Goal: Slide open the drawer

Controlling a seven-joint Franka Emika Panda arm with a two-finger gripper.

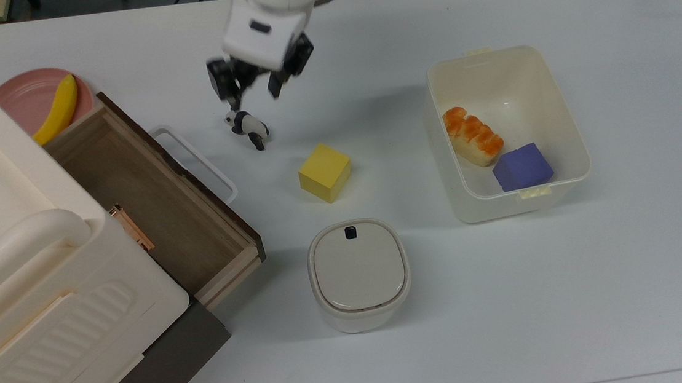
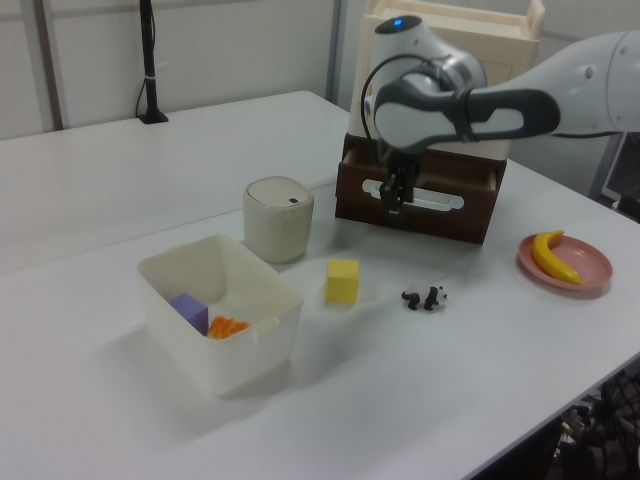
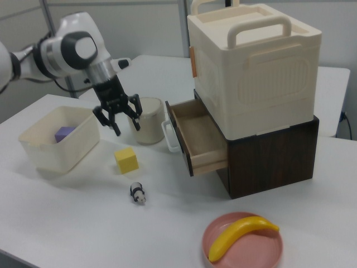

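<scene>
The drawer [image 1: 150,202] stands pulled out of the cabinet, showing its light wood inside. Its dark front panel [image 2: 420,212] carries a white loop handle [image 1: 193,161]; in the right view the handle [image 3: 165,134] points toward the table's middle. My gripper [image 1: 249,91] hangs above the table to the top view's right of the handle, apart from it. It is open with nothing between its fingers, as the right view shows of the gripper [image 3: 118,123]. In the left view the gripper [image 2: 397,195] overlaps the drawer front.
A small panda toy [image 1: 247,127] lies just below the gripper in the top view. A yellow cube [image 1: 324,172], a lidded canister [image 1: 358,273] and a white tub [image 1: 578,152] holding a purple block and orange food stand nearby. A pink plate [image 1: 24,99] with a banana sits to one side of the drawer.
</scene>
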